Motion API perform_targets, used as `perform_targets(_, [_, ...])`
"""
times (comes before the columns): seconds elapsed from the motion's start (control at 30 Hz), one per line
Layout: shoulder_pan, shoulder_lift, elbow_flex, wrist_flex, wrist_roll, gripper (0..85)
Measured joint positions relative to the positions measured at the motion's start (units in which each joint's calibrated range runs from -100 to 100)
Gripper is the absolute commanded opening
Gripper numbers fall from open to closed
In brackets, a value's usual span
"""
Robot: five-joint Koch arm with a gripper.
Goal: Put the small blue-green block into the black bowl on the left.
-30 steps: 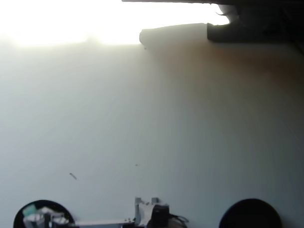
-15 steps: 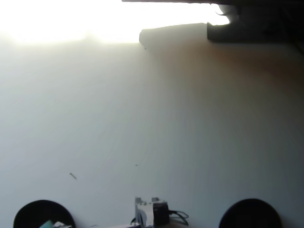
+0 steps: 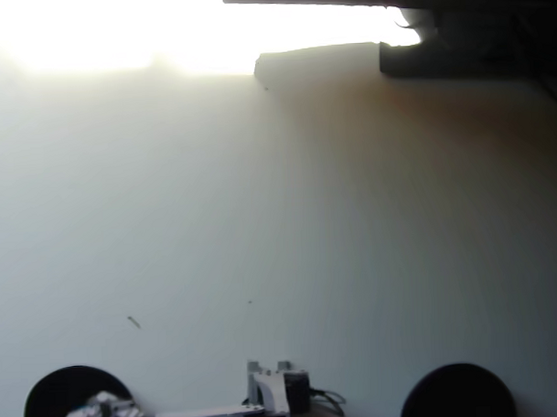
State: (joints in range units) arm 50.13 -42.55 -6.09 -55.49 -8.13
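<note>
Low at seven o'clock in the overhead view, the pale gripper (image 3: 95,412) sits over the round, matte black bowl (image 3: 49,395), its jaws too blurred to tell whether spread or pressed together. No sign of the small blue-green block shows; it may be hidden beneath the gripper. At five o'clock lies a second black bowl (image 3: 457,393). Beyond stretches the smooth white table (image 3: 288,217), glare-washed toward twelve.

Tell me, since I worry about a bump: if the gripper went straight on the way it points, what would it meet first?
Likely the black bowl: the gripper hangs over its interior, pointing nearly straight down. Height is unclear.
</note>
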Motion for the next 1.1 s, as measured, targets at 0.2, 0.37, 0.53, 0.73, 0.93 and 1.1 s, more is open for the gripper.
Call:
perform_targets(0.2, [-9.2,-6.7,-6.1,1.2,0.6,49.0])
perform_targets(0.37, [-17.3,-17.2,-19.9,6.1,1.2,49.0])
perform_targets(0.53, [-25.9,-24.7,-31.4,13.7,1.7,49.0])
perform_targets(0.73, [-36.6,-31.1,-44.7,24.1,1.8,49.0])
perform_targets(0.93, [-42.3,-39.1,-61.3,34.1,2.1,48.3])
perform_targets(1.1, [-45.8,-43.1,-73.1,41.1,2.9,47.9])
